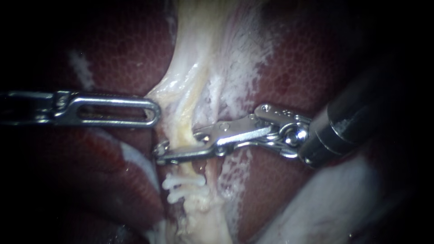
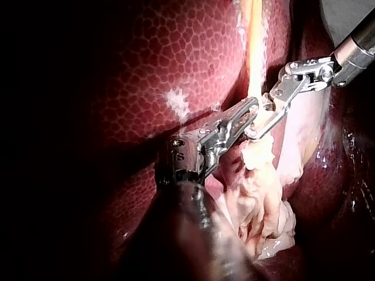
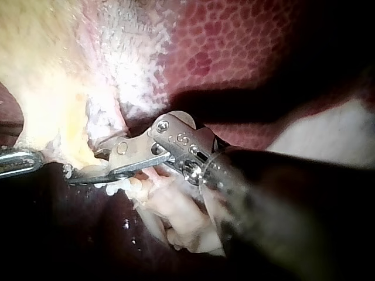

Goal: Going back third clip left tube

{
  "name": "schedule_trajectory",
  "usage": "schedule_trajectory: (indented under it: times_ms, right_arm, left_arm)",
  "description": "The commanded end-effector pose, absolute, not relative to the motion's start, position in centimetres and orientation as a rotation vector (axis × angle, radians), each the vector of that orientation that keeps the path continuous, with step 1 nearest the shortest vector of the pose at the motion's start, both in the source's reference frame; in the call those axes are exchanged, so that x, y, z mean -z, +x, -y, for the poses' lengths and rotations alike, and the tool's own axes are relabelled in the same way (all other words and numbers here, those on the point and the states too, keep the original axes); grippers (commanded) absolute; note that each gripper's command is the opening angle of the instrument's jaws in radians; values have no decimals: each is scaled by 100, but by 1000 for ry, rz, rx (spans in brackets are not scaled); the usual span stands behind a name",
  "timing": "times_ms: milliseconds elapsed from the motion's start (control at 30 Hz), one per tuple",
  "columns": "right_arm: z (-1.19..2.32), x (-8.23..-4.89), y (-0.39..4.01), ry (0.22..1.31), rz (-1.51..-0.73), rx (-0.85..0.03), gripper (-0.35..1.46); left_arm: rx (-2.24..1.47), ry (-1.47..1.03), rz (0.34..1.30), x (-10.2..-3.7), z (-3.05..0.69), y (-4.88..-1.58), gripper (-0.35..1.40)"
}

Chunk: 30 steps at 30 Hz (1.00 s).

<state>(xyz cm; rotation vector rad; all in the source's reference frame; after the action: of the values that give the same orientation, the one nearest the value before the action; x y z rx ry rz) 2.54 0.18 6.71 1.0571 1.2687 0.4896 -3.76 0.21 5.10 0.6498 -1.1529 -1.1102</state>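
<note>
Endoscope view: the left instrument lies level. Its slotted jaws are closed together and their tip nips the edge of the pale tissue, which draws to a corner there. The right instrument comes in from the right, with its jaws a narrow gap apart. The tube passes between them, one jaw crossing in front of it and the other passing behind it. I cannot tell whether a clip sits inside that gap. The tube runs from top to bottom between lobes of liver. Just below the jaws, two white clips sit on it one under the other, their long axes lying across the tube.

Left wrist view: the left instrument has its jaws together, with the tip at the foot of the taut tube. The right instrument meets it there, tip beside tip, its jaws slightly parted. Lumpy pale tissue hangs under both.

Right wrist view: the right instrument shows a thin slit between its jaws, and they reach into the yellowish tissue. The left instrument touches that tissue's corner just ahead of them.
</note>
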Motion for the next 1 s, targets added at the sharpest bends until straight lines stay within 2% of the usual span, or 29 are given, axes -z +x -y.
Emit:
schedule_trajectory:
  times_ms: [33,433,467,533,633,767,1000]
  right_arm:
    - [-18,-672,254,1057,-1269,-490,-35]
    - [-18,-672,255,1056,-1269,-490,-35]
    - [-18,-672,255,1056,-1269,-491,-31]
    - [-19,-673,258,1055,-1269,-492,6]
    - [-20,-674,264,982,-1315,-410,41]
    - [-21,-675,270,917,-1375,-345,53]
    - [-25,-678,273,798,-1417,-256,60]
  left_arm:
    - [1110,650,1153,-510,-21,-376,-35]
    - [1110,650,1153,-510,-20,-376,-35]
    - [1110,650,1153,-510,-20,-376,-35]
    - [1110,649,1153,-510,-20,-376,-35]
    - [1110,649,1153,-510,-20,-376,-35]
    - [1110,649,1153,-509,-20,-376,-35]
    - [1110,649,1153,-509,-19,-375,-35]
